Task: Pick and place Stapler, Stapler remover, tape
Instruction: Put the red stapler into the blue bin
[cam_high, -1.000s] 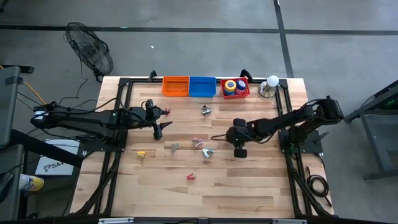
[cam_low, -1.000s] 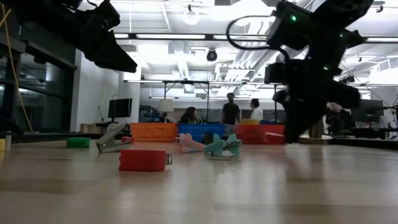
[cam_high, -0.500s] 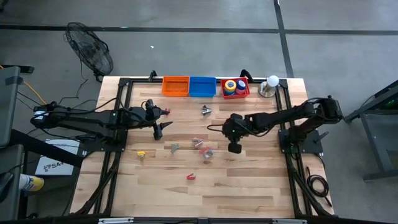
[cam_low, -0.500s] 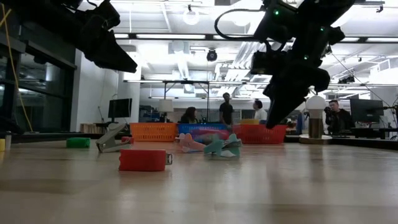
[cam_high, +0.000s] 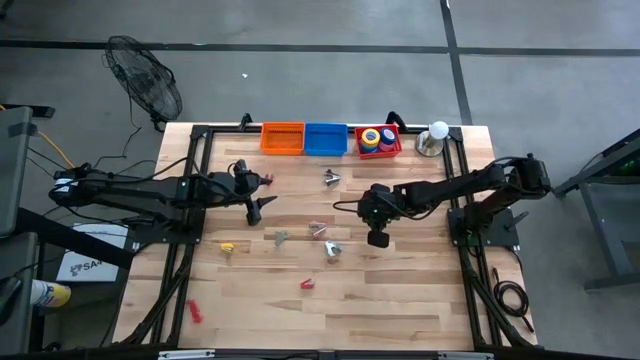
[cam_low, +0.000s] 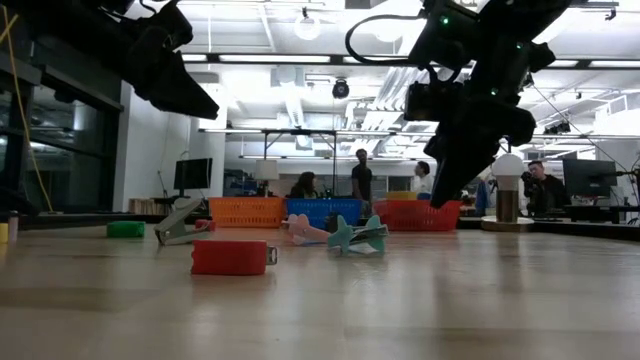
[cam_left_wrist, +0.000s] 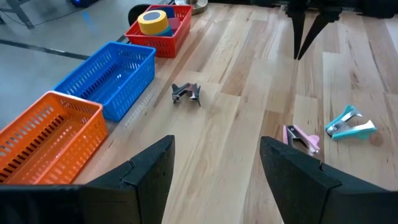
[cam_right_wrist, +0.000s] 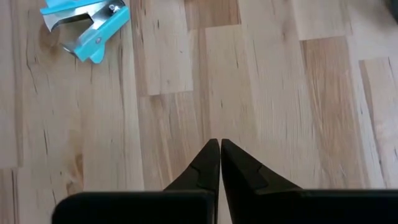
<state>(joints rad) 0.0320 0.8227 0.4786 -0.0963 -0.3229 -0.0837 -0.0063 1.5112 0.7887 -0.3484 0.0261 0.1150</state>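
Observation:
My left gripper (cam_high: 255, 205) hovers open over the table's left half, touching nothing; its fingers (cam_left_wrist: 149, 168) stand wide apart. My right gripper (cam_high: 377, 238) is shut and raised above the wood (cam_right_wrist: 219, 158), right of a teal staple remover (cam_high: 332, 248) (cam_right_wrist: 87, 28). Pink (cam_high: 318, 229), grey (cam_high: 281, 237) and dark (cam_high: 331, 178) staple removers lie on the table. A small red stapler (cam_high: 307, 284) (cam_low: 230, 257) and a yellow one (cam_high: 227, 247) lie nearer. Tape rolls (cam_high: 370, 137), yellow on top and blue beside it, sit in the red bin (cam_high: 395, 150).
Orange bin (cam_high: 282, 138) and blue bin (cam_high: 325, 138) stand left of the red one at the far edge. A white ball on a metal base (cam_high: 437, 137) stands at the far right corner. A small red thing (cam_high: 195, 312) lies at the near left. People stand in the room beyond.
My right gripper has risen from close to the table and moved a little toward the table's left and far edge. A small red thing has appeared at the near left edge of the table. The left arm has kept still.

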